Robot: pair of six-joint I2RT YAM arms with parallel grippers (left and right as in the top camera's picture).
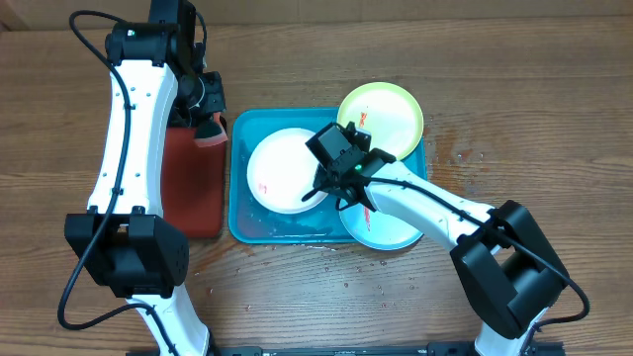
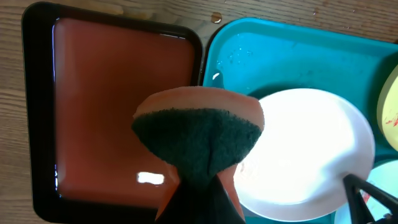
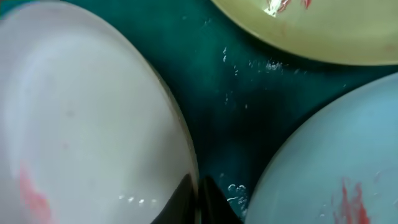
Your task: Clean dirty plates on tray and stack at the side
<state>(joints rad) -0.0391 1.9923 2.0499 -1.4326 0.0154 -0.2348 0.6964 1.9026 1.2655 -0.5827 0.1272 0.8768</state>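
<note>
Dark-green scouring face of a soft orange sponge (image 2: pixel 199 134) shows in the lower middle of the left wrist view. The left gripper (image 1: pixel 206 121) is clamped on it, over the seam between the narrow red black-rimmed tray (image 2: pixel 106 93) and the large turquoise plastic tray (image 1: pixel 242 129).

Right gripper (image 1: pixel 334 190): one dark fingertip (image 3: pixel 208 200) sits at the rim of the round white plastic plate (image 1: pixel 280 170). The jaw gap is very small.

All three plates lie on the turquoise tray. The lime-green-rimmed plate (image 1: pixel 388 111) and the cyan-rimmed plate (image 1: pixel 391 235) overhang its far and near edges, respectively.

Judgement: the plates are light, stiff, wet and likely slippery. Take hold at the raised rim.
</note>
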